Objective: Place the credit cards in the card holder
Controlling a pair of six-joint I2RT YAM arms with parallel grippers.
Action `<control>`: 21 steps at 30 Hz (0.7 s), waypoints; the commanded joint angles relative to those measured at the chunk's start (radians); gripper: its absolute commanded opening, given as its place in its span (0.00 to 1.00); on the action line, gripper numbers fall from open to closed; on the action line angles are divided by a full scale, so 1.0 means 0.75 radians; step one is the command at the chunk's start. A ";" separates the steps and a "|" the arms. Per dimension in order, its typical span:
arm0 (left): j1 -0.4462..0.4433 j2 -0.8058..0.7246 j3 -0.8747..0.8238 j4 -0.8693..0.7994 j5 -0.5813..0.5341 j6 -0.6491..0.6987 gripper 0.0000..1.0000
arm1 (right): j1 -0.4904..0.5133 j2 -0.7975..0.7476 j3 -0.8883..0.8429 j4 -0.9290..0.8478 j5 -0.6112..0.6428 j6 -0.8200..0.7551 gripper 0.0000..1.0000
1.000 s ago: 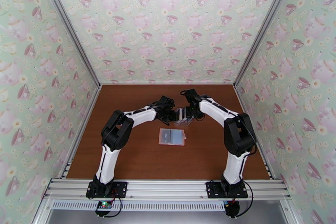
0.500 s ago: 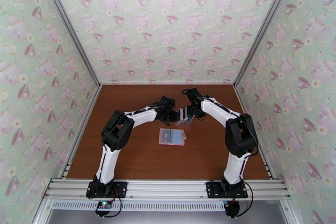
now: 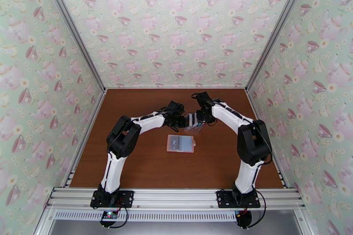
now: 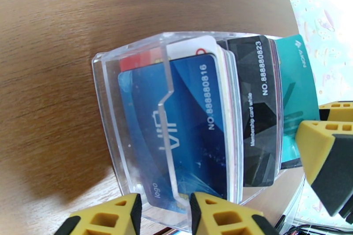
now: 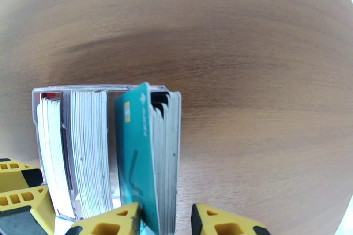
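Top external view: the brown wooden bench [image 3: 145, 165] carries both arms, the left arm [image 3: 143, 122] and right arm [image 3: 229, 117] bent inward so that their wrists meet just past the bench's middle. Between them stands a clear plastic rack [image 3: 193, 123]. Near of it and apart from it, the card holder [image 3: 180, 143] lies opened flat, pink at its edges with pale blue-grey pockets facing up, and nothing touches it. The credit cards [image 5: 88, 143] stand on edge in the rack, packed in bundles between its dividers. In the left wrist view a blue card [image 4: 189, 134] sits foremost behind the clear wall, a black card [image 4: 258, 112] farther in and a teal card [image 4: 295, 81] beyond that. The left gripper [image 4: 165, 203] is clenched on the end of the rack, with the clear wall and the blue card's edge between its yellow fingers. In the right wrist view the right gripper [image 5: 165, 214] straddles the teal card and the few cards behind it. One finger [image 5: 119, 222] is against the teal face, while a narrow gap shows at the other finger, so its jaws are not clamped on them.
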 commanded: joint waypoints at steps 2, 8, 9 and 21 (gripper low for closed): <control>0.018 0.020 -0.027 -0.118 -0.027 -0.003 0.35 | -0.026 -0.052 0.027 -0.055 0.062 -0.016 0.36; 0.018 0.022 -0.032 -0.111 -0.019 -0.008 0.35 | -0.026 -0.051 0.024 -0.045 0.013 -0.021 0.29; 0.018 0.022 -0.033 -0.110 -0.021 -0.009 0.35 | -0.026 -0.050 0.027 -0.046 0.006 -0.020 0.28; 0.016 0.025 -0.021 -0.106 -0.012 -0.019 0.35 | -0.005 -0.087 0.037 -0.064 -0.016 -0.024 0.17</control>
